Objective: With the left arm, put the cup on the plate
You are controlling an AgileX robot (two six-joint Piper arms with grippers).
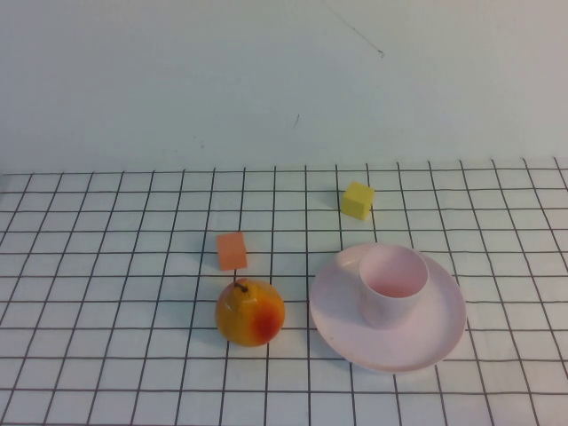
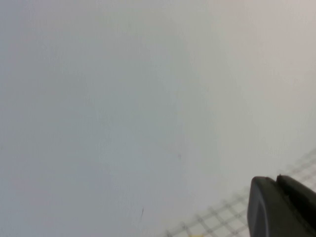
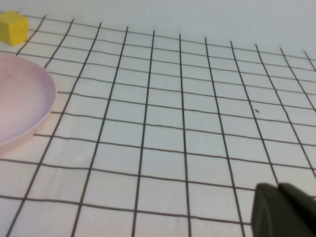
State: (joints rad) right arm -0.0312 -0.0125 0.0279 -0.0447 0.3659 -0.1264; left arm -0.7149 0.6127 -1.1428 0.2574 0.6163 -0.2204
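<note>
Operator: Report the position of the cup.

Arm: The cup [image 1: 392, 285] stands upright on the plate [image 1: 444, 333], toward the plate's far half, mouth up, interior empty. The plate lies flat on the desk [image 1: 106, 355], on the gridded surface.

Operator: Where is your left gripper relative to it?

Arm: My left gripper [image 2: 282, 207] does not appear in the high view. In my left wrist view only a dark part of it shows at the corner, facing the pale wall [image 2: 123, 98], with a strip of desk grid beyond it. It is clear of the cup and has hold of nothing I can see. Its jaws are fully shut.

Operator: And the right gripper?

Arm: My right gripper [image 3: 284, 210] shows as a dark part at the corner of my right wrist view, above bare grid. The plate's rim [image 3: 29, 98] lies well off to one side of it, with the yellow cube [image 3: 12, 27] beyond that rim. It is fully shut; nothing is seen in it.

Operator: Other items?

Arm: In the high view, a pear [image 1: 250, 311] sits just beside the plate on its left, apart from it. An orange block [image 1: 232, 251] stands just behind the pear. The yellow cube [image 1: 358, 200] stands behind the plate.
</note>
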